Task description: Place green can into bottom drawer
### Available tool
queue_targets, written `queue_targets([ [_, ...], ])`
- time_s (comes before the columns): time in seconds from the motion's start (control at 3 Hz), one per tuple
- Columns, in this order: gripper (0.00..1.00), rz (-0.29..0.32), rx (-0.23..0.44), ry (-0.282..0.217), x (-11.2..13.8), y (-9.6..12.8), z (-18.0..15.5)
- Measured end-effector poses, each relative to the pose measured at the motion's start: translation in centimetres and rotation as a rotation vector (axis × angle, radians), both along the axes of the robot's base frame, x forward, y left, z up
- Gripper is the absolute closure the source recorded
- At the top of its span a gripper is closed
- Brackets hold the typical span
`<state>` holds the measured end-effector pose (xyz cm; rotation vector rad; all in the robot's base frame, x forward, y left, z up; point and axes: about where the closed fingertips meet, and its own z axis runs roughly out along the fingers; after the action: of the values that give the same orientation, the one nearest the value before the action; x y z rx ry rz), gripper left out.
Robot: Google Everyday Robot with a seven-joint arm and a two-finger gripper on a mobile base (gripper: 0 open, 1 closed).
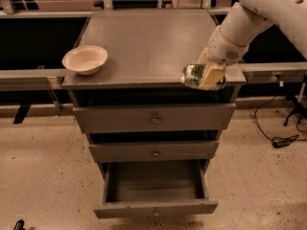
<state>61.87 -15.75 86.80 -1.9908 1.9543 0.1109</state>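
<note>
Since the bottom drawer [154,182] stands open below, my gripper [207,75] hangs over the cabinet's [144,42] front-right edge, pinching the green can [193,75]. From there it can't drop clear yet, I judge.

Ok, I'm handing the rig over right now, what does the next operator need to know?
Gripper: shut on the green can, at the front right edge of the cabinet top.
Bottom drawer: pulled open, below the two closed drawers.
Done: can grasped, drawer open.
Left: bring the can forward and down into the bottom drawer, then release.
Bowl sits at the top's left, away from the path.
</note>
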Motion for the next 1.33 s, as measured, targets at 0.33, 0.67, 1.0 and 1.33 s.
queue_targets([
  [0.33,1.0,-0.047,-0.035,-0.066,-0.8,-0.2,-1.5],
  [0.67,1.0,-0.055,-0.027,-0.046,-2.5,0.8,-6.7],
  [1.0,1.0,-0.055,-0.027,-0.046,-2.5,0.8,-6.7],
  [1.33,1.0,-0.12,0.04,-0.009,-2.1,-0.4,-11.3],
])
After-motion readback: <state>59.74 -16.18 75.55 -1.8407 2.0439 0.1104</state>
